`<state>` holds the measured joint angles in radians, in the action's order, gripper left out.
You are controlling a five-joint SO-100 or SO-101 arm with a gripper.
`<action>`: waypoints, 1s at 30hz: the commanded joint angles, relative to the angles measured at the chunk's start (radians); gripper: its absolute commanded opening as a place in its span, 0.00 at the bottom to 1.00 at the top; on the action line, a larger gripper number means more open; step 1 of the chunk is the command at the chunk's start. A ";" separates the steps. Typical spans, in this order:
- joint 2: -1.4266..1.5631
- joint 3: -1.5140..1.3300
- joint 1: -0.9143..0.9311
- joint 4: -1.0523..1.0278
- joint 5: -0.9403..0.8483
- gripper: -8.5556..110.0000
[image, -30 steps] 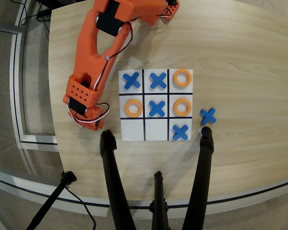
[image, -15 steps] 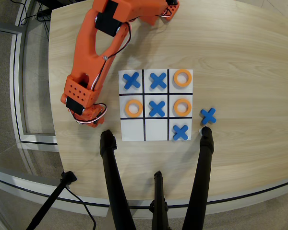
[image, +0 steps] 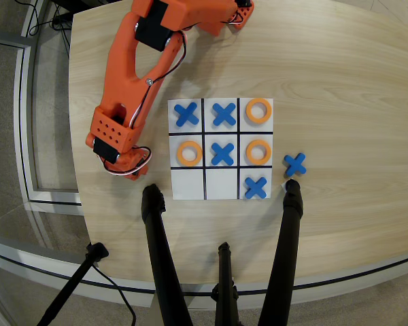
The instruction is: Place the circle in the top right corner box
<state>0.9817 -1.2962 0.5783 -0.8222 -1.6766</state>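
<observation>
In the overhead view the white nine-cell board [image: 205, 146] lies mid-table. Three orange circles rest on it: one in the upper right cell [image: 258, 111], one in the middle left cell [image: 189, 153] and one in the middle right cell [image: 258, 152]. The top right corner box [image: 188, 183], pictured as the lower left cell, is bare white. My orange arm [image: 132, 75] reaches down from the top. Its gripper end [image: 122, 161] hovers over the table left of the board, level with the middle row. The wrist body hides the fingers, so whether anything is held cannot be seen.
Blue X pieces fill the upper left [image: 186, 114], upper middle [image: 224, 114], centre [image: 222, 153] and lower right [image: 256, 187] cells. Another X [image: 294, 164] lies off the board to the right. Black stand legs [image: 156, 251] [image: 289, 244] cross the near table edge below the board.
The gripper end has shifted slightly up and left, away from the board's lower left corner. The pieces on the board have not moved.
</observation>
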 commanded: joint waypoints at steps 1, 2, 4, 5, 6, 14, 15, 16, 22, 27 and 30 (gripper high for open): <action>-0.014 0.021 0.017 -0.008 0.000 0.23; -0.020 0.017 0.020 -0.014 0.009 0.23; -0.029 0.014 0.026 -0.041 0.023 0.22; -0.031 0.014 0.029 -0.058 0.031 0.22; -0.032 0.014 0.031 -0.075 0.044 0.22; 0.041 -0.044 0.051 -0.333 0.049 0.22; 0.055 -0.066 0.051 -0.342 0.051 0.22; 0.066 -0.083 0.049 -0.344 0.057 0.22; 0.061 -0.081 0.003 -0.339 0.097 0.20; 0.052 -0.072 -0.002 -0.336 0.117 0.07; 0.054 -0.071 0.008 -0.328 0.115 0.07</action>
<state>1.0462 -1.3668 0.5798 -1.1520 -1.5662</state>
